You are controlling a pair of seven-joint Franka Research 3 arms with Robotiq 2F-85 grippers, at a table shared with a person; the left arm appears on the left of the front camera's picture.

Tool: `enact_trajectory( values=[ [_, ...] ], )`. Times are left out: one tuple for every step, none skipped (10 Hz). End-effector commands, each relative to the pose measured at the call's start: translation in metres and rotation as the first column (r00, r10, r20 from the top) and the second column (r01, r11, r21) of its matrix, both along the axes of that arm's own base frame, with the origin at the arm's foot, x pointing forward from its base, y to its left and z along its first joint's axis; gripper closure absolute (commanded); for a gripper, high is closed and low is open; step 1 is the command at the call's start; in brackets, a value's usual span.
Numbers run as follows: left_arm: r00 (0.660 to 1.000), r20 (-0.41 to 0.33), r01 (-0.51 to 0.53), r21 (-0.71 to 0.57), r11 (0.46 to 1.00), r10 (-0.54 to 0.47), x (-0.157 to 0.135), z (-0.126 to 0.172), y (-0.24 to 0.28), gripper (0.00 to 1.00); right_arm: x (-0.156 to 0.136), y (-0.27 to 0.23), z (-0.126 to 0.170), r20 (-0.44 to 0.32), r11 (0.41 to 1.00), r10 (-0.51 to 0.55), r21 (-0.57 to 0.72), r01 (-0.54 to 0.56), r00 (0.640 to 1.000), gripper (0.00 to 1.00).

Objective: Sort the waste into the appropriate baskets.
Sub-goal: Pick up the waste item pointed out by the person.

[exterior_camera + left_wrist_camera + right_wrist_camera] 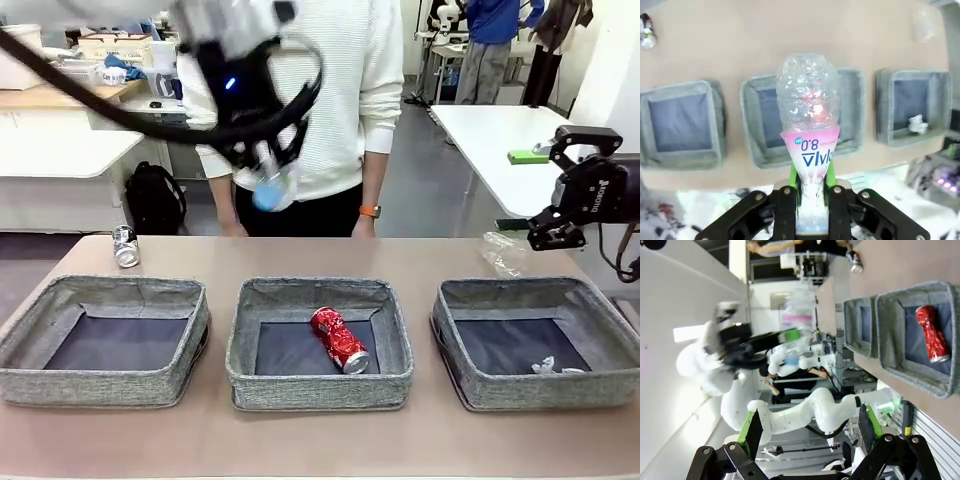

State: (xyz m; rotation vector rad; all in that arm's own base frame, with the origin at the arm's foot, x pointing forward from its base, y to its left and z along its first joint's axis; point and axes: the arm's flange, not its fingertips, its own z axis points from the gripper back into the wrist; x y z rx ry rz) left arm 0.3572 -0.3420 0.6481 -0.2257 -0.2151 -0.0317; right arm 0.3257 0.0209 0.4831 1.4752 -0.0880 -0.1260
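Observation:
High over the middle basket (398,352), my left gripper (266,165) is shut on the clear bottle (270,190) with the pink label. In the left wrist view the green pads (794,176) clamp that bottle (809,110) at its narrow end, and its wide end points towards the table's far edge. A red can (339,339) lies in the middle basket and a small white scrap (545,366) in the right basket (455,330). The left basket (190,320) holds nothing. A silver and black can (125,246) stands at the table's far left. A clear label-less bottle (503,252) lies at the far right. My right gripper (552,186) hangs open high above the table.
A person in a white sweater (340,90) stands at the table's far edge, hands down by the sides. The right wrist view shows my open fingers (752,432), the red can (932,335) in its basket (895,335) and the silver and black can (855,262). Bare tabletop (320,445) runs along the front.

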Motion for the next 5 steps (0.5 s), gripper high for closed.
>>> enact_trajectory(
  values=[
    [0.999, -0.005, -0.047, 0.118, 0.992, 0.048, 0.008, 0.034, -0.037, 0.78, 0.001, 0.0, 0.003, 0.001, 1.0, -0.003, 0.019, 0.003, 1.0, 0.0],
    [1.0, 0.018, 0.004, 0.14, 0.99, -0.007, 0.007, 0.049, -0.048, 0.78, 0.001, 0.0, 0.003, 0.001, 1.0, -0.003, 0.019, 0.003, 1.0, 0.0],
    [1.0, 0.019, 0.019, 0.175, 0.984, -0.023, 0.007, 0.057, -0.055, 0.78, 0.001, 0.0, 0.003, 0.001, 1.0, -0.003, 0.019, 0.003, 1.0, 0.0],
    [0.999, 0.01, 0.042, 0.195, 0.98, -0.045, 0.009, 0.062, -0.061, 0.78, 0.001, 0.0, 0.003, 0.001, 1.0, -0.003, 0.019, 0.003, 1.0, 0.0],
    [0.999, 0.002, 0.041, 0.201, 0.979, -0.043, 0.011, 0.066, -0.065, 0.78, 0.001, 0.0, 0.003, 0.001, 1.0, -0.003, 0.019, 0.003, 1.0, 0.0]
  ],
)
